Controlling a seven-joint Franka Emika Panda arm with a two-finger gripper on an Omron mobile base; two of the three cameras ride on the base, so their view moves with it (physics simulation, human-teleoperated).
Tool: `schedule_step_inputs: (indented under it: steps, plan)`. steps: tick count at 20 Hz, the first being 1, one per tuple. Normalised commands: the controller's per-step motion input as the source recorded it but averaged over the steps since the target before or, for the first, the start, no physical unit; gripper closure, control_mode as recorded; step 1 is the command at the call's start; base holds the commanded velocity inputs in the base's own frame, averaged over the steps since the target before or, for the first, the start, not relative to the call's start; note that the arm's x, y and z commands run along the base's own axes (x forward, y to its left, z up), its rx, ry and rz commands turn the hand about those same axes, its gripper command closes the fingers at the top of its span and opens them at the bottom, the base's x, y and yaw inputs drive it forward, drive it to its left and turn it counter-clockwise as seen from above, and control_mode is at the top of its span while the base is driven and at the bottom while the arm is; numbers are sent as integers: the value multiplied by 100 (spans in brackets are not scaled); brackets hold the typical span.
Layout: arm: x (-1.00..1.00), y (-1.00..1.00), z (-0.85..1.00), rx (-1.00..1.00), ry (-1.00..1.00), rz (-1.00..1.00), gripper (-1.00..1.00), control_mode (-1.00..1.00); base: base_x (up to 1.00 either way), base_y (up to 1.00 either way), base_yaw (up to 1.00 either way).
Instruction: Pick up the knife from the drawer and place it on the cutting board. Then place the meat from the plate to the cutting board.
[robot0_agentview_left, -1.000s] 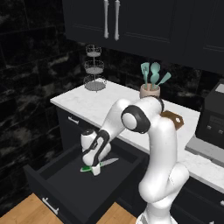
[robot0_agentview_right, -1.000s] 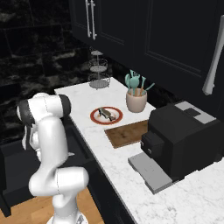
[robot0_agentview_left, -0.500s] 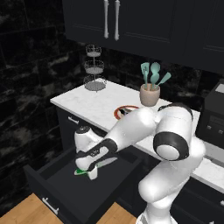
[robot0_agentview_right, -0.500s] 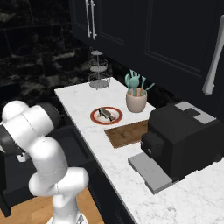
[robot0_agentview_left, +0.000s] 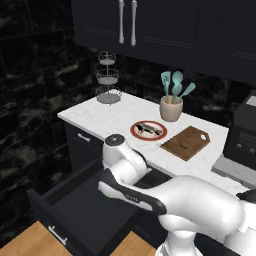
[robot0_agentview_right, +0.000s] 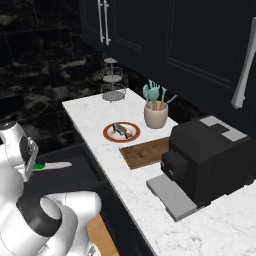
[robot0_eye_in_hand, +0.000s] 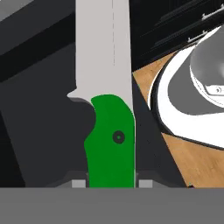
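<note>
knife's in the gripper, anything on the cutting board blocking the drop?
Nothing visible does. The cutting board lies bare, beside the plate with the meat. The knife is held over the open drawer.

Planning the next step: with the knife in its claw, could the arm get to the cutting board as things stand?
Probably yes. The claw holds the knife above the open drawer, and the cutting board lies bare on the counter, with the plate beside it, not on it.
</note>
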Motion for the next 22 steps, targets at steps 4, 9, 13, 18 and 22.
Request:
schedule_step_inputs:
  steps: [4,9,13,18,22]
  plan:
    - [0,-68,100,0,-1,0,100,-100,0,0,0]
    - [4,-79,80,0,0,0,100,-100,0,0,0]
    - [34,-83,48,0,3,0,100,-100,0,0,0]
    - [69,-97,12,0,14,0,100,-100,0,0,0]
    - [63,-98,3,0,19,0,100,-100,0,0,0]
